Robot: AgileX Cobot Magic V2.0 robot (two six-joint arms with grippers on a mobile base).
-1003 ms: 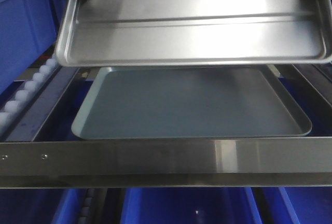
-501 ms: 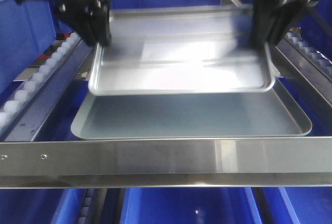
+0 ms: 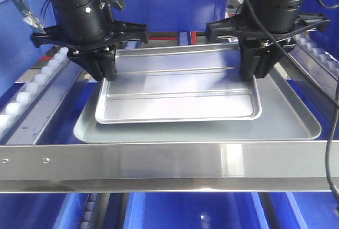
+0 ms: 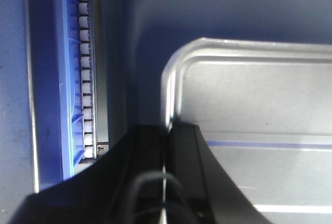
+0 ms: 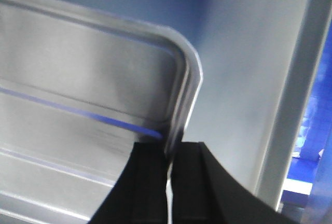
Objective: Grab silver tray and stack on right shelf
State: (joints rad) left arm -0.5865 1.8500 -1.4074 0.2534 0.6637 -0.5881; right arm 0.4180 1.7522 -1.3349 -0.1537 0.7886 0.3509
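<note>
Silver tray (image 3: 177, 94) lies inside the larger silver tray (image 3: 296, 128) in the middle of the shelf (image 3: 169, 165), behind the riveted crossbar. My left tool (image 3: 104, 74) is clamped on its left rim, my right tool (image 3: 253, 72) on its right rim. Wrist views show each rim pinched near a rounded corner. Only the front view shows the nesting. Left wrist shows white rollers (image 4: 85, 79) up close.
</note>
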